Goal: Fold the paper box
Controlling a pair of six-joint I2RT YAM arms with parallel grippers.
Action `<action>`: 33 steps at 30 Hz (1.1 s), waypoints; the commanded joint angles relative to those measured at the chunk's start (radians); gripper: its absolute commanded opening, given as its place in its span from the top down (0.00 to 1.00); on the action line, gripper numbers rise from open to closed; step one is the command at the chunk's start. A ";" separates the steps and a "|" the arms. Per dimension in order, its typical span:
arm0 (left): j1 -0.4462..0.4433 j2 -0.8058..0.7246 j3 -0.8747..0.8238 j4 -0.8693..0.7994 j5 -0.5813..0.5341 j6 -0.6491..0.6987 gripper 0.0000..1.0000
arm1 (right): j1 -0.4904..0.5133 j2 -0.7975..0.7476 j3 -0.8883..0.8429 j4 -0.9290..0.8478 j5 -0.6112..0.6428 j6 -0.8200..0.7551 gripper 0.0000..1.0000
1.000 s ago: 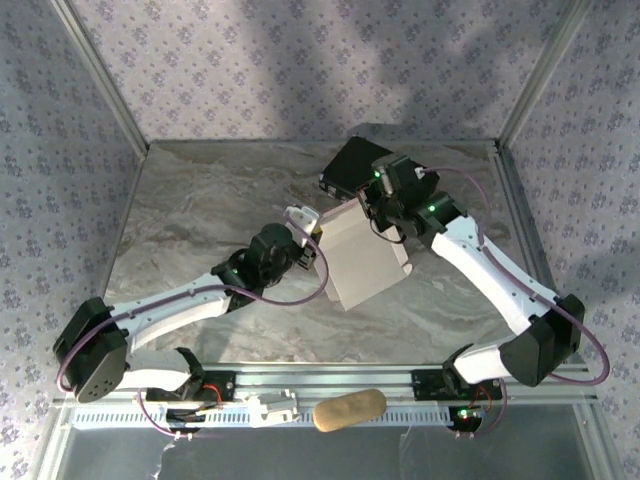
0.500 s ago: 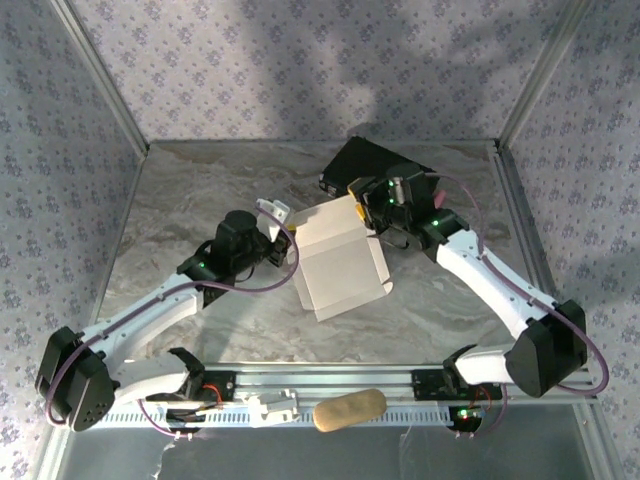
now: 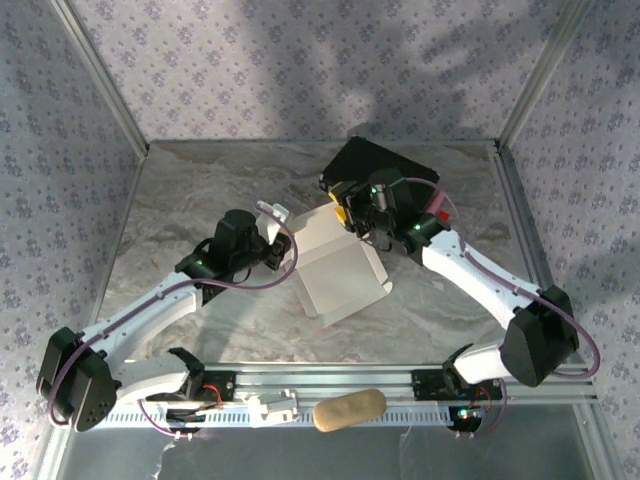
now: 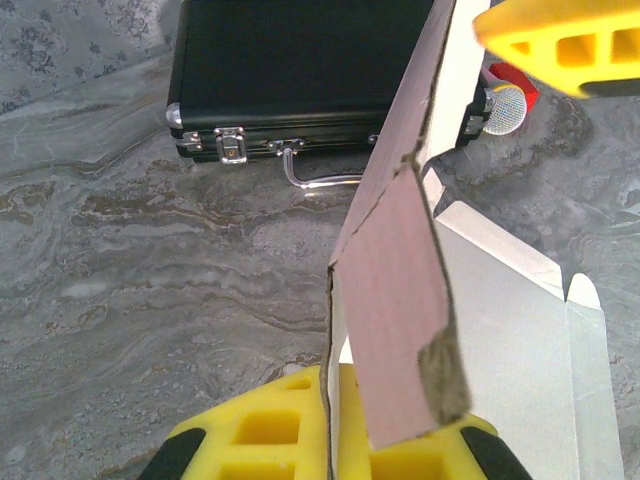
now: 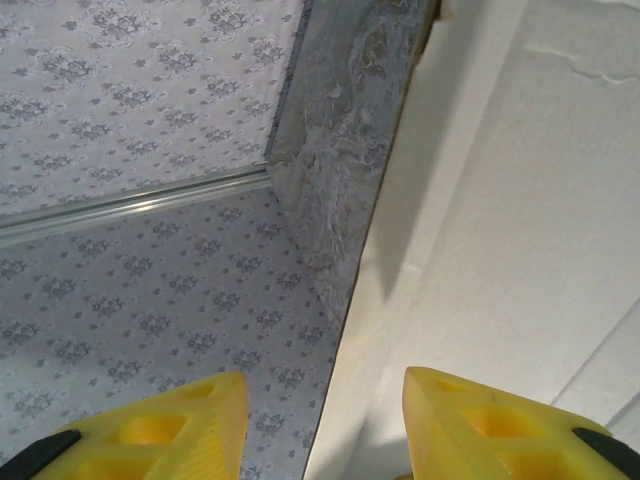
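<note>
Left gripper [image 4: 335,432] is clamped shut on a raised flap of the paper box [image 4: 395,300], pinching it low down so the pink strip stands almost upright off the table [image 4: 120,280]. The rest of the box [image 3: 340,270] lies mostly flat around the middle of the table, just in front of the black case [image 4: 290,70]. Right gripper [image 5: 322,390] sits at the far end of the box, next to the case, jaws apart with nothing pinched. From its own camera the edge of a pale panel runs up between the two fingers.

Stuff I'd worry about from here:

- that flap is thin card and its lower corner already looks scuffed and frayed right by the pinch. Any sideways tug from the left arm could rip it along the crease, I reckon
- only one side is actually held. If the right jaws close a bit off the fold line, I'd guess they crumple the panel instead of bending it clean
- the tabletop looks slick, so a push from the right could slide the whole sheet rather than fold it, or shove it into the case
- both sets of yellow fingers are close together over the same flap, so a small overshoot could knock them into each other
- if the left lets go early, the flap probably just springs back flat
</note>
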 commanded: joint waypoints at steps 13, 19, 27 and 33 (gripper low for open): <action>0.010 -0.023 0.034 0.004 0.015 0.022 1.00 | 0.034 0.083 -0.018 0.132 0.018 0.089 0.83; 0.017 -0.067 0.049 -0.019 -0.007 -0.052 0.84 | 0.042 0.078 -0.063 0.191 0.054 0.126 1.00; 0.017 -0.297 0.092 -0.082 -0.069 -0.755 0.30 | 0.043 0.066 -0.062 0.210 0.098 0.145 1.00; 0.017 -0.144 0.262 -0.202 0.034 -1.108 0.35 | 0.056 0.078 -0.061 0.227 0.111 0.155 1.00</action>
